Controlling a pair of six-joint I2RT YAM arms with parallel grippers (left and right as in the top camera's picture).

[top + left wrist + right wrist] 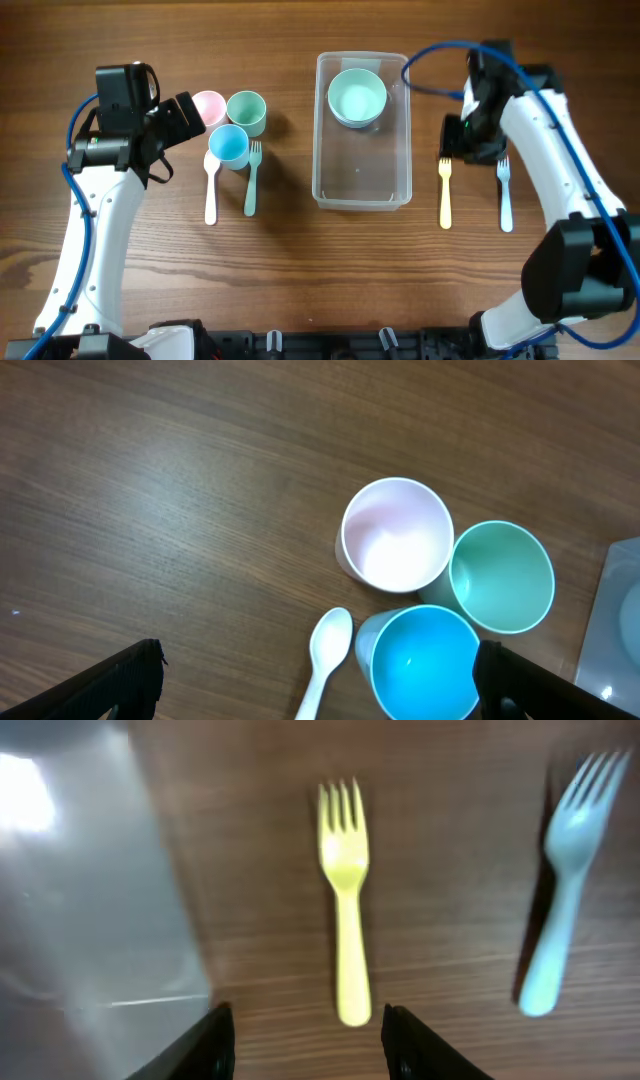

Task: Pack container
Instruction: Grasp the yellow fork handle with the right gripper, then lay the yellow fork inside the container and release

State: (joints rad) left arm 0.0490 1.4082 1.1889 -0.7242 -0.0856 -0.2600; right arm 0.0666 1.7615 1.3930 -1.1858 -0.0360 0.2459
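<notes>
The clear rectangular container [362,178] stands at the table's middle with a mint bowl [357,97] in its far end; its wall shows in the right wrist view [90,910]. A pink cup [208,105], a green cup [246,111] and a blue cup [229,145] cluster at the left. My left gripper [315,680] is open above the blue cup [420,665] and a white spoon [325,660]. My right gripper [305,1030] is half open, closing and still empty above a yellow fork [345,900], just right of the container.
A green fork [251,178] and the white spoon [211,185] lie below the cups. The yellow fork [445,190] and a pale blue fork [505,192] lie right of the container; the blue fork also shows in the right wrist view [560,880].
</notes>
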